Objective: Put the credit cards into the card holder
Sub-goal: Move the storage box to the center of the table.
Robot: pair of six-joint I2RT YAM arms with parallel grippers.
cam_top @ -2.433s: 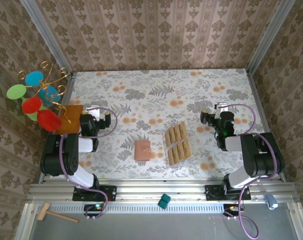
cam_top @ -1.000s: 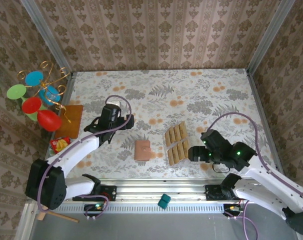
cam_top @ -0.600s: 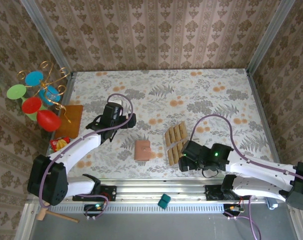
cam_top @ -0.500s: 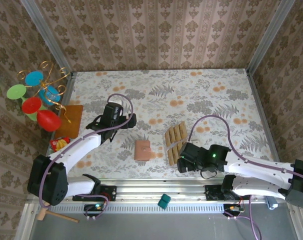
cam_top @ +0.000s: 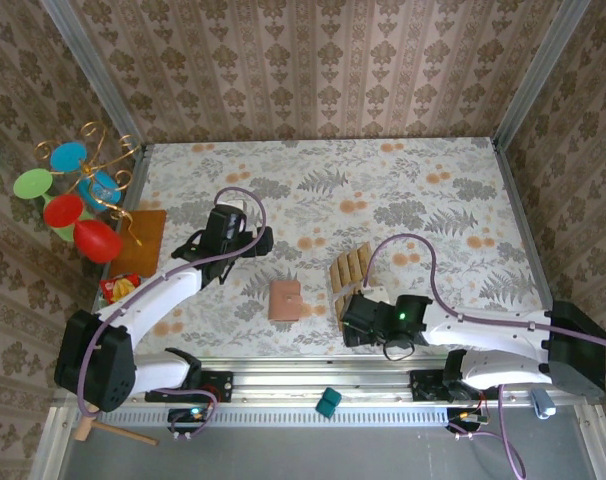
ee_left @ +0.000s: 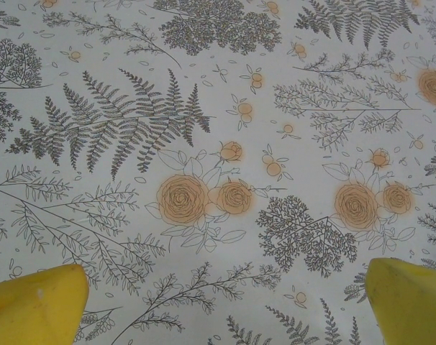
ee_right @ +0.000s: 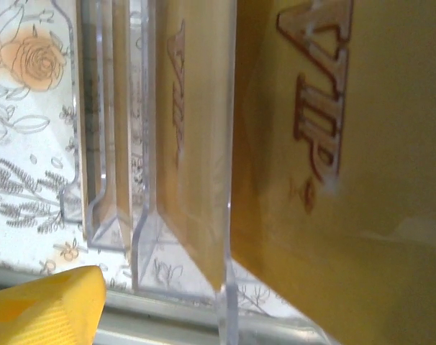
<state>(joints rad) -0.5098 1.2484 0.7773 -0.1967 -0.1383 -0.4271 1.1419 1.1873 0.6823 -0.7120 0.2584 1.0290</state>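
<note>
The right hand point(cam_top: 355, 318), fingers apart, is held over the credit cards point(cam_top: 351, 265) at lower centre; the left hand point(ee_left: 225, 309) is spread wide. The card holder point(cam_top: 285, 300) lies just left of them on the floral worktop point(cam_top: 383, 190), which is ringed by patterned wallpaper point(cam_top: 313, 70). "VIP" is read on the cards.

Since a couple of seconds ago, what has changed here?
The right gripper left its folded rest and swung left to the near row of credit cards, open. The left gripper reached out over the table, then held there, open. Cards and card holder have not moved.
</note>
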